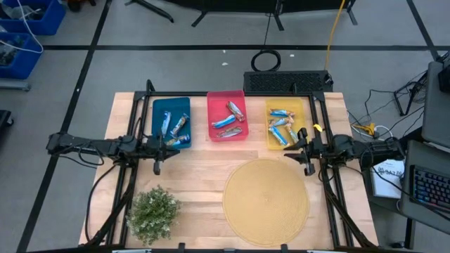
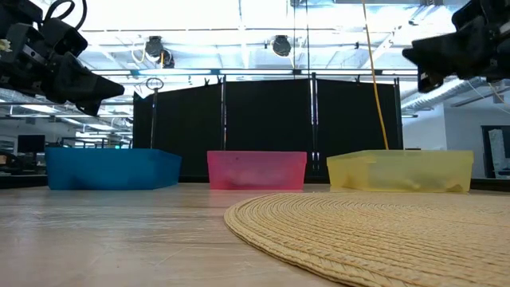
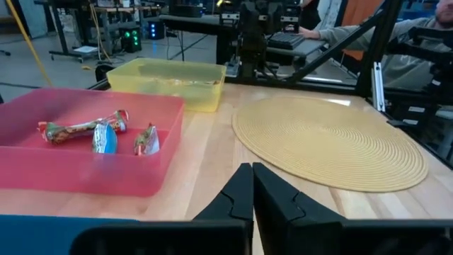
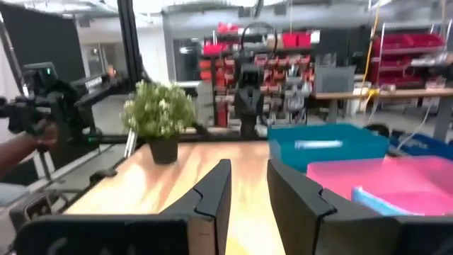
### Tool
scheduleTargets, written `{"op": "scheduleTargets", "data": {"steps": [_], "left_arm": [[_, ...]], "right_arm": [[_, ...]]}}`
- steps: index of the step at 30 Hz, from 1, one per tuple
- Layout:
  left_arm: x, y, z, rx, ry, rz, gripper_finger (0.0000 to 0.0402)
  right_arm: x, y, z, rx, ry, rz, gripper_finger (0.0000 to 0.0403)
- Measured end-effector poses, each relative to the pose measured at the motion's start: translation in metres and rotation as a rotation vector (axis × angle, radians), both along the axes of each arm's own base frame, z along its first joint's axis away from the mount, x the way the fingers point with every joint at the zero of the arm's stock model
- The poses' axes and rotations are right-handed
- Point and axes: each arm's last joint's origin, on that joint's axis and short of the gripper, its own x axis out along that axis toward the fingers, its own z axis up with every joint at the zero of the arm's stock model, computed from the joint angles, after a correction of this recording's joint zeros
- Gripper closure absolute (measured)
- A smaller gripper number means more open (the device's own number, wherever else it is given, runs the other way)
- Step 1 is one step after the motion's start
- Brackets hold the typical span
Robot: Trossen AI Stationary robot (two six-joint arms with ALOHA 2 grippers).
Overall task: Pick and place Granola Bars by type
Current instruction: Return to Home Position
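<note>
The granola bars lie in three bins at the table's far side: several in the blue bin (image 1: 171, 119), a few in the red bin (image 1: 226, 116) and several in the yellow bin (image 1: 285, 123). The red bin's bars (image 3: 99, 132) show in the left wrist view. My left gripper (image 1: 174, 145) hovers by the blue bin's near edge, shut and empty (image 3: 252, 193). My right gripper (image 1: 294, 146) hovers by the yellow bin's near edge, open and empty (image 4: 249, 188). Both are high above the table in the low view.
A round woven mat (image 1: 266, 200) lies at the table's near middle-right. A potted green plant (image 1: 153, 212) stands at the near left. Bare wood lies between the bins and the mat. A person's hand (image 4: 21, 152) shows beyond the table's right side.
</note>
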Motion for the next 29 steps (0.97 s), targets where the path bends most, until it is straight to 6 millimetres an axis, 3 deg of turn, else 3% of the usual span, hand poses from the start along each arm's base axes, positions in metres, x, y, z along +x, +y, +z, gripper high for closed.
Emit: {"op": "scheduleTargets", "data": {"steps": [4,10,29], "left_arm": [[-0.0001,0.0000,-0.0007,0.008,0.007,-0.001,0.0395],[-0.0002,0.0000,-0.0012,0.004,0.014,0.000,0.0373],[-0.0001,0.0000,-0.0005,0.004,0.007,0.000,0.0371]], "right_arm": [[0.0010,0.0002,-0.0091,0.015,0.097,0.005,0.0318],[0.0014,0.0004,-0.0095,-0.033,0.098,0.006,0.0318],[0.0028,0.0006,-0.0107,-0.039,0.119,0.007,0.0318]]}}
